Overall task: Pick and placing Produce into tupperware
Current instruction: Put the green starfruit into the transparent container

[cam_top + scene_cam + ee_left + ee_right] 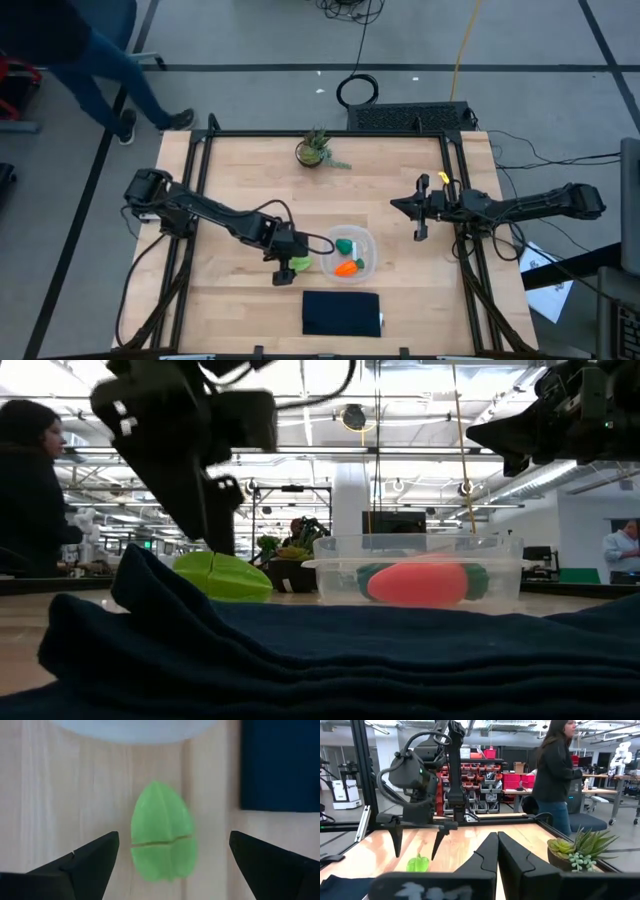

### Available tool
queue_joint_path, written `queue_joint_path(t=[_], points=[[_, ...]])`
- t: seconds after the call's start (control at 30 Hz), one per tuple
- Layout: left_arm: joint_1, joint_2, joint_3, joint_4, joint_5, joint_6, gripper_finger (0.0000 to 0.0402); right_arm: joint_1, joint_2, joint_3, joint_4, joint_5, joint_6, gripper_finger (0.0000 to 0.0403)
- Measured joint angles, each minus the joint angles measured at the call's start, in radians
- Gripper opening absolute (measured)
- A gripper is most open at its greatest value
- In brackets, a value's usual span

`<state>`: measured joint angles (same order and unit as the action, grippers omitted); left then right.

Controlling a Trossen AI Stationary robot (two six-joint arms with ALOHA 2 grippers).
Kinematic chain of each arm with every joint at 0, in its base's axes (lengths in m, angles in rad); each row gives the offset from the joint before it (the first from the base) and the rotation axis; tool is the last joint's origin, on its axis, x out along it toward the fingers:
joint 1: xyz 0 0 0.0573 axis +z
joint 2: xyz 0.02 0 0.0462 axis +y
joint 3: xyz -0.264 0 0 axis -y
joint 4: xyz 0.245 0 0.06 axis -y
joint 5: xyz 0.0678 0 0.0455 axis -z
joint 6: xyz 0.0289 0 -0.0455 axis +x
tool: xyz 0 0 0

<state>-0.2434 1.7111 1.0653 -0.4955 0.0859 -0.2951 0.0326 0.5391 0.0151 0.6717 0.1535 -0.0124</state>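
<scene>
1. Lime-green leafy piece (162,832): thick, pointed-oval, ribbed lengthwise, with a crosswise seam near its broad end. It lies on the bare wood desk (240,180), just outside the tupperware's 8 o'clock corner in the high view.
2. Tupperware (366,238): clear, shallow, round-cornered, no lid on it. It sits near the middle of the desk, toward the near edge.
3. Inside the tupperware: orange carrot (347,268) on the near side and dark green lump (344,245) at about 12 o'clock from it. In the low view the two sit close together; contact cannot be told.
4. Left gripper (290,272): directly over the leafy piece, fingers (82,865) spread wide with the piece between them and bare wood showing on either side. Not touching the piece.
5. Right gripper (420,207): held above the desk at 1 to 2 o'clock from the tupperware, well apart from it; fingers (512,855) pressed together.
6. Black pad (341,313): at 6 o'clock from the tupperware, near the desk's front edge, with a narrow strip of wood between them.
7. Open room: wide bare wood at 9 to 11 o'clock from the tupperware; potted plant (314,150) stands at the far edge, 12 o'clock.
8. A person (555,770) stands beyond the desk's far left corner.
</scene>
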Motion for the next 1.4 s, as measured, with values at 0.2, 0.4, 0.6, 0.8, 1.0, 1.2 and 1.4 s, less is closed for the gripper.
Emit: queue_joint_path(t=[0.2, 0.4, 0.6, 0.8, 1.0, 1.2, 1.4], points=[[0.002, 0.059, -0.001, 0.005, 0.001, 0.005, 0.0386, 0.000, 0.007, 0.000, -0.003, 0.000, 0.000, 0.0000], [0.002, 0.117, -0.001, 0.020, -0.001, 0.034, 0.0386, 0.000, 0.014, 0.000, -0.012, 0.000, 0.007, 0.0000], [0.001, 0.129, 0.001, 0.026, -0.017, 0.060, 0.0386, 0.000, 0.017, 0.000, -0.011, 0.000, 0.008, 0.0000], [0.000, 0.131, -0.001, 0.049, -0.043, 0.061, 0.0386, 0.000, 0.017, 0.000, -0.011, 0.000, 0.008, 0.0000], [0.000, 0.135, -0.002, 0.079, -0.087, 0.053, 0.0385, 0.000, 0.017, 0.000, -0.010, 0.000, 0.008, 0.0000], [0.000, 0.135, -0.002, 0.076, -0.092, 0.057, 0.0349, 0.000, 0.017, 0.000, -0.010, 0.000, 0.008, 0.0000], [0.001, 0.135, -0.002, 0.071, -0.097, 0.058, 0.0282, 0.000, 0.017, 0.000, -0.010, 0.000, 0.008, 0.0000]])
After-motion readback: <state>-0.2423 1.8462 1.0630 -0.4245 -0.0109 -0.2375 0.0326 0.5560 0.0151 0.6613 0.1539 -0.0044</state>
